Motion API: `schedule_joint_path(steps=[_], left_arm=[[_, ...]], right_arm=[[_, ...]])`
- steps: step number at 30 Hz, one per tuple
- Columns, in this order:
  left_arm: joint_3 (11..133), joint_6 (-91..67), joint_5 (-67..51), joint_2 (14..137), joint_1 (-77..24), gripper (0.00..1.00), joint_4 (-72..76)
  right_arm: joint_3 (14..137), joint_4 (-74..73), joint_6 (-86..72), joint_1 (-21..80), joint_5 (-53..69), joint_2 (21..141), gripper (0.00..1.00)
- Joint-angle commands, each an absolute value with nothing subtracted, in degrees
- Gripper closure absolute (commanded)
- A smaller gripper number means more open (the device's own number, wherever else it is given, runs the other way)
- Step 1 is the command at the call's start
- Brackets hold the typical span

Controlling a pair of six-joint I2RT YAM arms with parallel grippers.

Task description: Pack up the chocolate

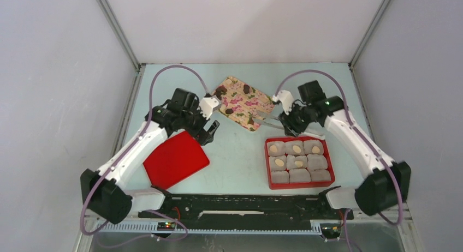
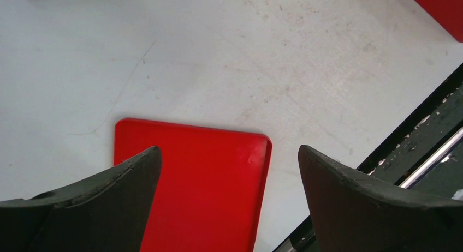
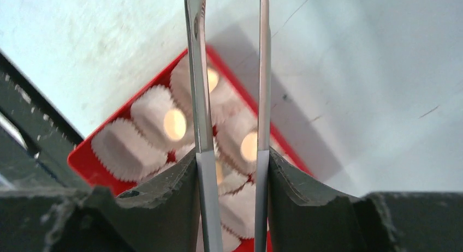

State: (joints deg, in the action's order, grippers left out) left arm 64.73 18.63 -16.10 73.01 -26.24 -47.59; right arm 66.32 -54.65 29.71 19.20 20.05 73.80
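Note:
Dark chocolate lumps lie on a flower-print tray at the back centre. A red box holds white paper cups; several carry a pale chocolate, seen also in the right wrist view. My right gripper is shut on metal tweezers, just behind the box; the tips reach toward the tray's near edge, and I see nothing between the arms. My left gripper is open and empty above the far corner of a red lid.
The red box shows under the tweezers in the right wrist view. A black rail with the arm bases runs along the near edge. Grey walls close in the table on three sides.

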Motion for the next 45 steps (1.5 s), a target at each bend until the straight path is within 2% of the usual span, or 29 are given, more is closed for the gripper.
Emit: schedule_joint_path(steps=[1, 7, 17, 24, 45], left_arm=[[61.35, 20.56, -11.83, 67.94, -25.29, 0.02, -45.71], [60.01, 20.31, -11.95, 64.08, -23.37, 0.02, -45.61], [59.93, 19.73, -12.32, 59.68, -21.45, 0.02, -47.40], [59.79, 18.95, -12.65, 58.55, -21.36, 0.02, -48.16], [58.71, 18.62, -12.98, 57.85, -20.61, 0.02, -48.47]], right_arm=[[76.19, -47.39, 23.89, 20.20, 16.80, 83.40, 0.57], [98.61, -51.72, 18.94, 21.57, 20.08, 102.15, 0.57], [137.48, -59.64, 13.68, 24.74, 16.04, 134.43, 0.56], [140.53, -52.55, 10.27, 26.83, 7.74, 140.62, 0.52], [140.95, -43.15, 10.29, 27.82, 6.30, 147.20, 0.53]])
